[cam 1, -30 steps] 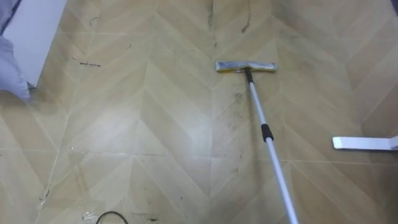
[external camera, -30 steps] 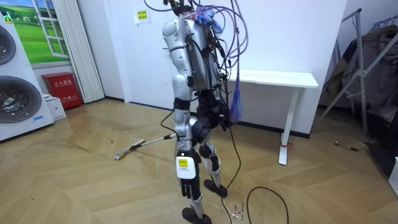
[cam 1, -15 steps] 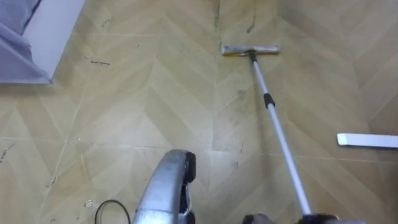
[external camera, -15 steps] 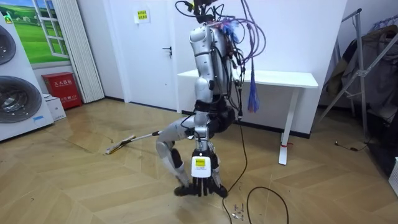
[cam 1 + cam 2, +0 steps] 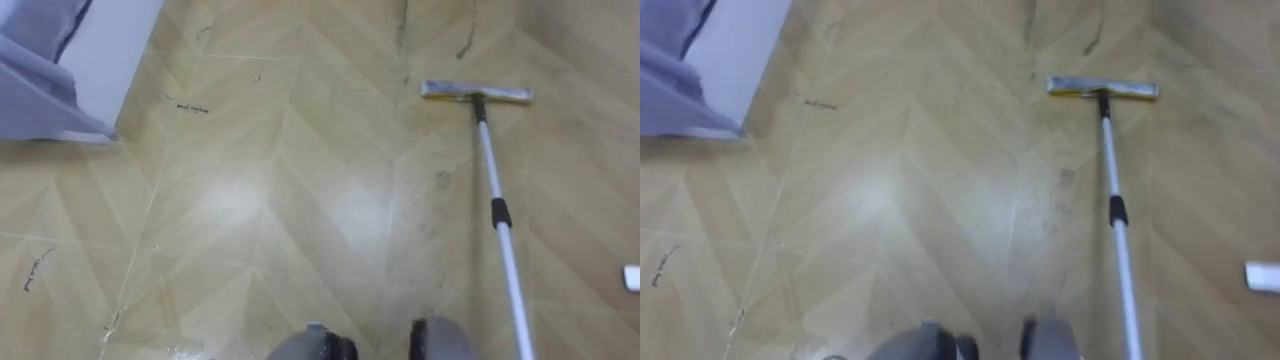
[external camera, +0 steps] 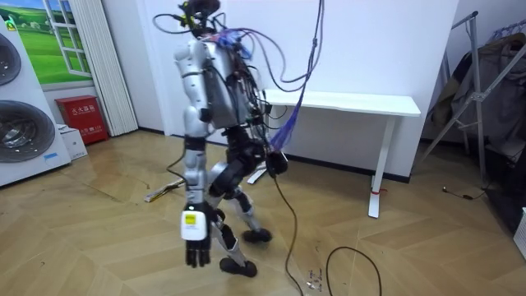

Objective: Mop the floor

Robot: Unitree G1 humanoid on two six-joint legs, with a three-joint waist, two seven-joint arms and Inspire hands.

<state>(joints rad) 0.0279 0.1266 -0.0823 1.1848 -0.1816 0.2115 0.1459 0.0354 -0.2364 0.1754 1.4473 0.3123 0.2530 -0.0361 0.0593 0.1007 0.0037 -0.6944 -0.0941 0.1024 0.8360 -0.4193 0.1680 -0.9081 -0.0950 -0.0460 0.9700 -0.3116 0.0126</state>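
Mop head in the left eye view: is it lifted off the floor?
No, the mop head lies flat against the wooden floor, its pole running back towards the robot.

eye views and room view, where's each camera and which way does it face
Left eye view: on the robot's head, facing down at floor and mop; grey leg parts at bottom edge.
Right eye view: beside it, same scene.
Room view: off in the room, facing the whole robot, left hand hanging.
All share the mop.
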